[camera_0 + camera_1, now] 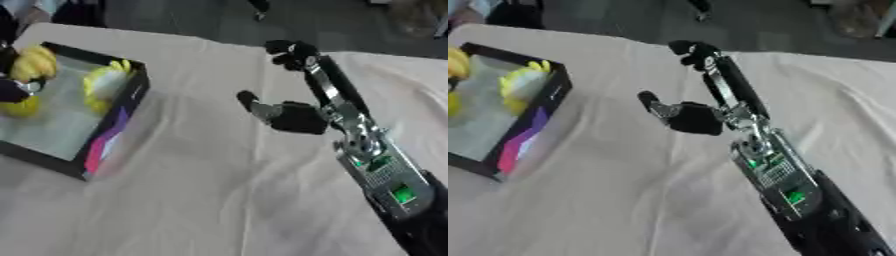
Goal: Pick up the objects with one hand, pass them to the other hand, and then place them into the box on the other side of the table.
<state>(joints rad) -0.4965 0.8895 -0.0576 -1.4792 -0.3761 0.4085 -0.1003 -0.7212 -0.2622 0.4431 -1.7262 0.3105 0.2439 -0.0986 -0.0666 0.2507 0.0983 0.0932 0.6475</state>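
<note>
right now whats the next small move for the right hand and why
Probably draw the right hand back toward its own side to fetch another object. Its fingers are open and hold nothing, it hovers over bare tablecloth, and two yellow objects already sit in the box on the left, with another still in the left hand above it.

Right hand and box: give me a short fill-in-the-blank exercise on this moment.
1. The right hand hovers over the cloth holding ____.
2. The box stands on the robot's ____ side.
3. The things in the box, such as the one at its far corner, are mostly ____ in colour.

Missing words: nothing; left; yellow.
</note>
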